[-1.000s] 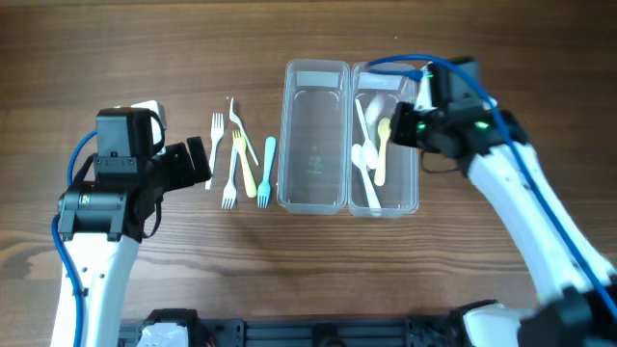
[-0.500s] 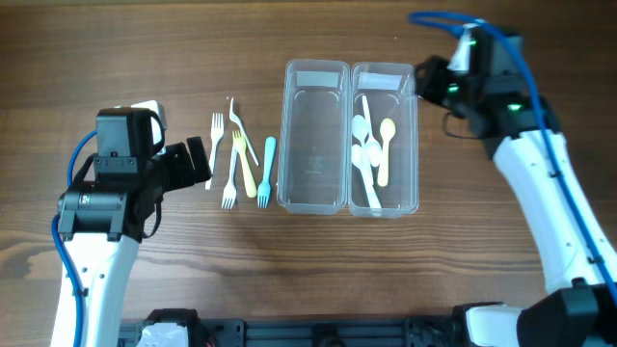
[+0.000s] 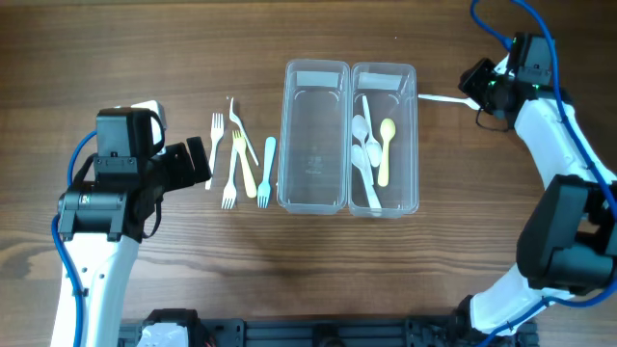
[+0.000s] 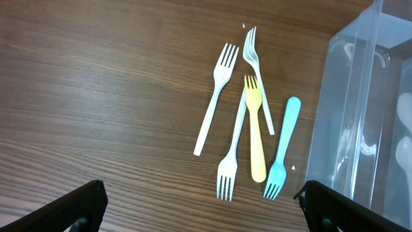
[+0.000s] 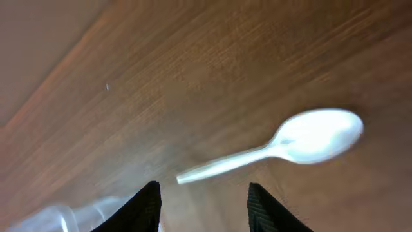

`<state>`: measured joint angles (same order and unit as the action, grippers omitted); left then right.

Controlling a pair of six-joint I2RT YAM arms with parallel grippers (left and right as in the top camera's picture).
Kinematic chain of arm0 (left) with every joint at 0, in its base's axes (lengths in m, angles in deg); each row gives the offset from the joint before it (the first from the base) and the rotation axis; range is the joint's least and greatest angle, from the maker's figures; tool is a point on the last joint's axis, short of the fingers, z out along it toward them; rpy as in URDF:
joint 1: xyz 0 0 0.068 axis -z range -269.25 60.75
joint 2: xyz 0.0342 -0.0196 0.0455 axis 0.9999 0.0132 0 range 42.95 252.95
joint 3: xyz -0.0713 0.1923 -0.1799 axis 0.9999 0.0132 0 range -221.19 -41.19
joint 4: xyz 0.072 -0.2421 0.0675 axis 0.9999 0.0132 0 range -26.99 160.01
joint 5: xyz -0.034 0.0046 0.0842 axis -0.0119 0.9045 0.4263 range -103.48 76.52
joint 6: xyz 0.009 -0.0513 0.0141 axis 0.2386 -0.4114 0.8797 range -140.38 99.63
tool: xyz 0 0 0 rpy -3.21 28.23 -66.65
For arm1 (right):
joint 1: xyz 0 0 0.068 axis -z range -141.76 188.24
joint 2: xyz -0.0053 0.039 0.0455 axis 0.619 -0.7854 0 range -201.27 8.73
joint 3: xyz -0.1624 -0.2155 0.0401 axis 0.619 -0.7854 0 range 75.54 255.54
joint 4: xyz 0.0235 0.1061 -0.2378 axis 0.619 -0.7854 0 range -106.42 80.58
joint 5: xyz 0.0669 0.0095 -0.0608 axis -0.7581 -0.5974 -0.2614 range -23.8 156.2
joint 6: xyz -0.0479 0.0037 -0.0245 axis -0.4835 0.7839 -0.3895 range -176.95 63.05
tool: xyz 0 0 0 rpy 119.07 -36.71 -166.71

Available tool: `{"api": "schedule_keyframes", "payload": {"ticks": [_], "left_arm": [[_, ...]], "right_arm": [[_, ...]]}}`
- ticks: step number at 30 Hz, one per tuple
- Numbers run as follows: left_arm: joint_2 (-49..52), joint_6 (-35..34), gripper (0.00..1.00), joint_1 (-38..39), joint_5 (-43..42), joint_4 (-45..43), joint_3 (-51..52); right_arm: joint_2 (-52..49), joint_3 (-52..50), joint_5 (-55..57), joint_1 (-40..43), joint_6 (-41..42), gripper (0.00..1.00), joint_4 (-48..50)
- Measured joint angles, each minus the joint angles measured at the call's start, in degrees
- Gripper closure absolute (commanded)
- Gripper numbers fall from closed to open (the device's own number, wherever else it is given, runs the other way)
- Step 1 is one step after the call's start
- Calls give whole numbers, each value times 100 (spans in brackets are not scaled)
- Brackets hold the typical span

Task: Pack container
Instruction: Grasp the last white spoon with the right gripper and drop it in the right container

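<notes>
Two clear plastic containers stand side by side: the left one point(image 3: 314, 135) has nothing in it, the right one point(image 3: 405, 145) holds white spoons and a yellow spoon point(image 3: 385, 149). Several forks, white, yellow point(image 3: 243, 164) and blue point(image 3: 267, 172), lie left of them; they also show in the left wrist view point(image 4: 256, 132). A white spoon point(image 3: 439, 97) lies on the table right of the containers, also in the right wrist view point(image 5: 293, 143). My right gripper point(image 3: 474, 89) is open and empty just beside that spoon point(image 5: 203, 200). My left gripper point(image 3: 198, 162) is open and empty left of the forks point(image 4: 199, 206).
The wooden table point(image 3: 289, 260) carries all of this. The left container's clear wall point(image 4: 351, 116) stands at the right of the left wrist view. Blue cables run along both arms.
My right arm has swung away from above the right container, up and to the right, to the white spoon on the table. The left arm has not moved.
</notes>
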<state>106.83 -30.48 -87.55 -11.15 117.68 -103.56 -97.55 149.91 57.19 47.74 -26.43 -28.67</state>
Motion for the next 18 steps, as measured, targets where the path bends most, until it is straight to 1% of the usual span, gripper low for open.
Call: {"api": "schedule_keyframes", "payload": {"ticks": [4, 10, 14, 18], "left_arm": [[0, -2, 0, 0, -2, 4, 0], [-2, -2, 0, 0, 0, 0, 0], [0, 0, 0, 0, 0, -2, 0], [0, 0, 0, 0, 0, -2, 0]], "right_arm": [[-522, 0, -9, -2, 275, 56, 610], [-1119, 0, -138, 0, 310, 56, 1252], [-1200, 0, -149, 0, 238, 56, 1419], [-1202, 0, -146, 0, -61, 55, 1287]]}}
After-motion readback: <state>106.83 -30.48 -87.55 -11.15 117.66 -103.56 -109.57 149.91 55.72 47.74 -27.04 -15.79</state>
